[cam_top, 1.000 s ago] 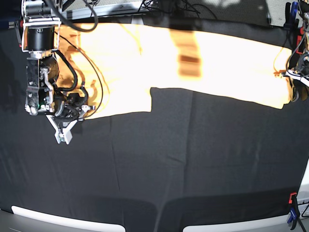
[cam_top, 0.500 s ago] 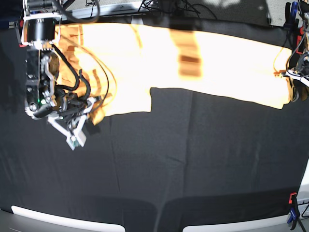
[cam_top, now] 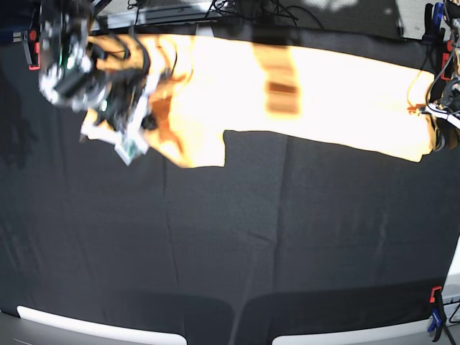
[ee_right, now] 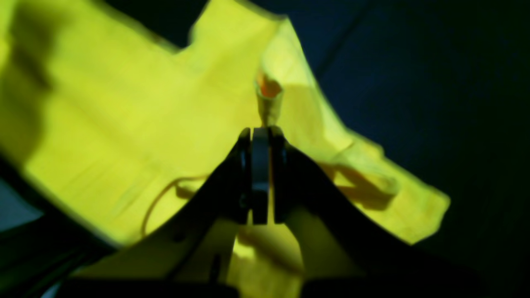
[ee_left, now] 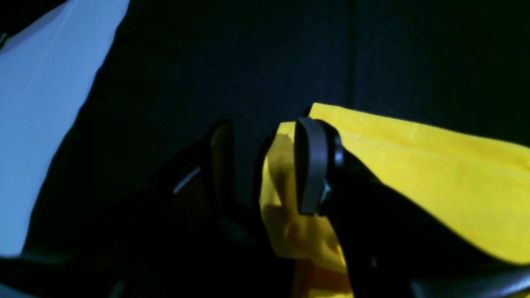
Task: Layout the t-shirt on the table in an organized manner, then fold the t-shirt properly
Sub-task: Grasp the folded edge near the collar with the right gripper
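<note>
Your t-shirt (cam_top: 323,100) lay stretched left-to-right along the table's (cam_top: 230,251) far edge. Your right claw (ee_right: 260,140) had pinched shut on its corner and lifted it inward since earlier; your left claw (ee_left: 265,165) stood open astride the opposite end.

tangled dark cables (cam_top: 251,8) and a pale floor patch (cam_top: 420,14) behind.

In your base view, the t-shirt (cam_top: 316,100) lies across the far part of the table (cam_top: 237,251), stretched from left to right. Your right gripper (cam_top: 129,147) sits over its near-left corner — your left gripper (ee_left: 265,165) is at its far-right end, beside the table's right edge, with a clamp (cam_top: 435,305) nearer you on that edge.
</note>
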